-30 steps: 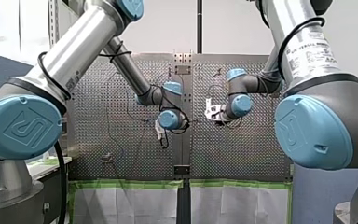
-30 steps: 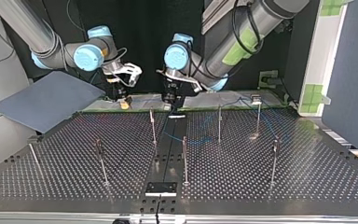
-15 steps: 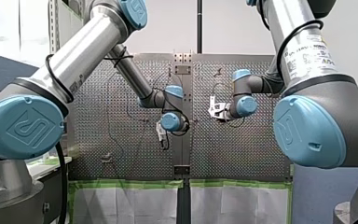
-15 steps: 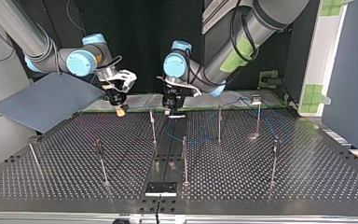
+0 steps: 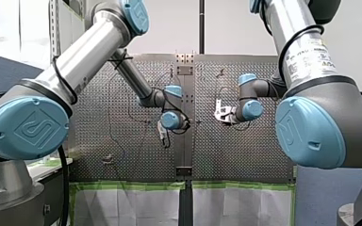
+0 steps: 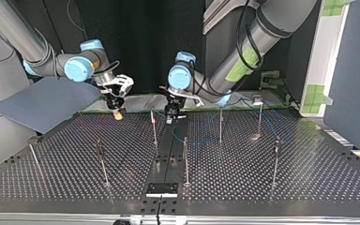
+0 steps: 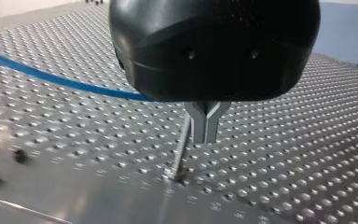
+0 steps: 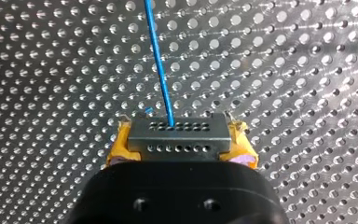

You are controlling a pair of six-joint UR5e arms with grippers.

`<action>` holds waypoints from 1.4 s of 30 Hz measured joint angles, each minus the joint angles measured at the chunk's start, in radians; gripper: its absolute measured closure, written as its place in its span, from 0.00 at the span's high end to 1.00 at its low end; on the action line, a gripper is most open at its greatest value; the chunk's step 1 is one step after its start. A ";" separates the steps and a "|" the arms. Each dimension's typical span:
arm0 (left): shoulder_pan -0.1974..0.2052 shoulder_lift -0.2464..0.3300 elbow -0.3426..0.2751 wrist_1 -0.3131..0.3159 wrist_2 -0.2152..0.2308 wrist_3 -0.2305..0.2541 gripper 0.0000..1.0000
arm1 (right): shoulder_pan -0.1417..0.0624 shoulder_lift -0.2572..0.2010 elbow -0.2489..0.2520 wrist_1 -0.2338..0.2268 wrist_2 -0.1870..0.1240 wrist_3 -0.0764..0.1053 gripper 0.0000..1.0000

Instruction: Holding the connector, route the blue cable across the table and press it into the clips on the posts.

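Our right gripper (image 8: pixel 179 144) has its yellow-padded fingers (image 8: pixel 117 148) clamped on the connector (image 8: pixel 177 135). The blue cable (image 8: pixel 159 60) runs straight ahead from it over the worktop (image 8: pixel 298 70). Farther along, our left gripper (image 7: pixel 205 133), fingers together, hangs just beside a post (image 7: pixel 181 156).

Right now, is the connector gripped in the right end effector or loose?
Gripped: the right wrist view shows the connector clamped between the right end effector's yellow pads.

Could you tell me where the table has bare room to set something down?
Free: perforated metal table at the top view's near right, past the thin metal post. Crowded: the middle, with blue cable and my left gripper.
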 joint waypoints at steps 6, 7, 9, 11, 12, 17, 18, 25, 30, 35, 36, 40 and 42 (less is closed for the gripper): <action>0.016 -0.039 0.058 -0.052 0.008 0.005 0.00 | -0.018 0.005 -0.020 0.002 -0.010 0.005 0.00; 0.019 -0.041 0.070 -0.063 0.008 0.009 0.00 | -0.022 0.005 -0.023 0.002 -0.010 0.006 0.00; 0.023 -0.042 0.088 -0.081 0.008 0.014 0.00 | -0.027 0.007 -0.029 0.002 -0.011 0.007 0.00; 0.027 -0.043 0.104 -0.098 0.008 0.019 0.00 | -0.033 0.012 -0.036 0.003 -0.014 0.007 0.00; 0.029 -0.043 0.109 -0.104 0.008 0.020 0.00 | -0.036 0.015 -0.039 0.003 -0.015 0.007 0.00; 0.035 -0.043 0.118 -0.120 0.007 0.026 0.00 | -0.051 0.026 -0.051 0.002 -0.027 0.008 0.00; 0.035 -0.043 0.118 -0.123 0.006 0.026 0.00 | -0.053 0.027 -0.053 0.002 -0.028 0.008 0.00; 0.031 -0.043 0.119 -0.133 -0.003 0.030 0.28 | -0.067 0.054 -0.078 0.000 -0.050 0.009 0.00; 0.019 -0.043 0.119 -0.136 -0.004 0.036 0.71 | -0.070 0.071 -0.095 0.000 -0.078 0.008 0.00; 0.006 -0.043 0.118 -0.165 -0.026 0.065 1.00 | -0.071 0.074 -0.102 0.003 -0.088 0.005 0.00; 0.004 -0.043 0.118 -0.173 -0.033 0.070 1.00 | -0.071 0.074 -0.102 0.003 -0.089 0.005 0.00; -0.008 -0.040 0.117 -0.212 -0.064 0.083 1.00 | -0.071 0.074 -0.105 0.004 -0.090 0.003 0.00; -0.014 -0.036 0.114 -0.221 -0.080 0.085 1.00 | -0.073 0.074 -0.105 0.005 -0.091 0.003 0.00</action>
